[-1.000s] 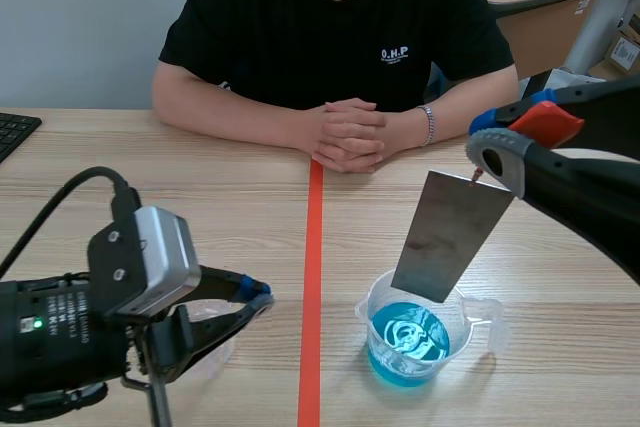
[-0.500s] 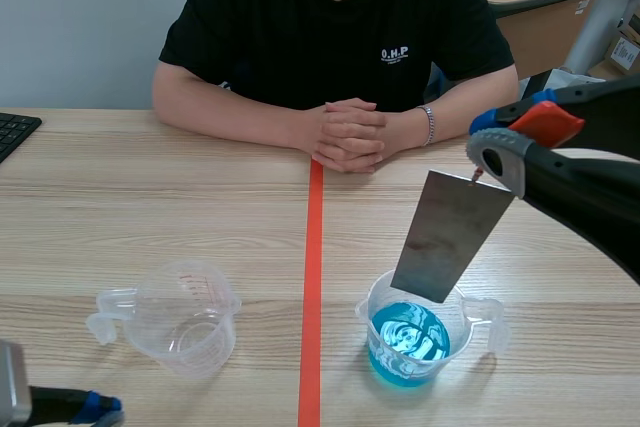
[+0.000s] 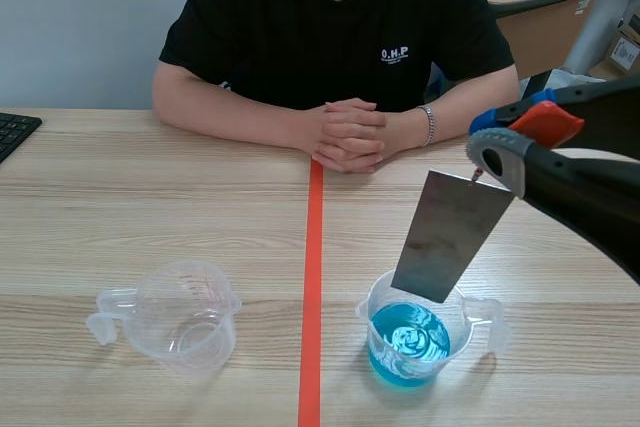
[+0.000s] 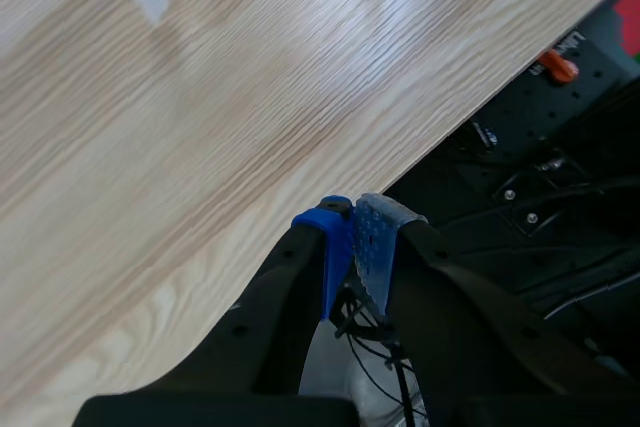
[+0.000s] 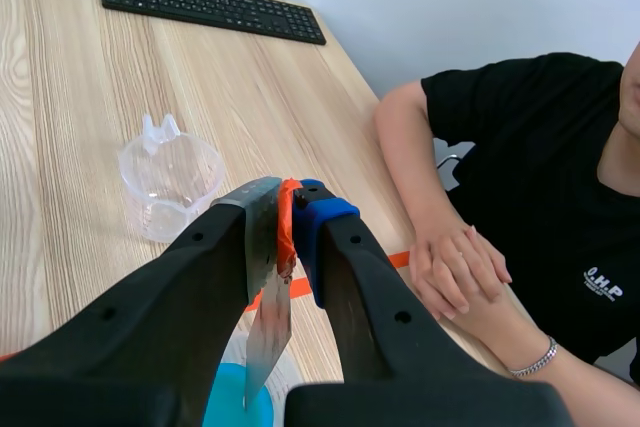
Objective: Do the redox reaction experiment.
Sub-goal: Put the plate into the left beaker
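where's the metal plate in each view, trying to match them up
Scene view: metal plate hangs tilted right of the tape line, over the cup of blue liquid.
Left wrist view: not in it.
Right wrist view: metal plate hanging from a red clip in the right gripper, pointing down at that cup.
Shared landmark: the person's clasped hands.

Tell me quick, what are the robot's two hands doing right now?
Left gripper: shut, holding nothing.
Right gripper: shut on the red clip that holds the metal plate, over the cup of blue liquid.
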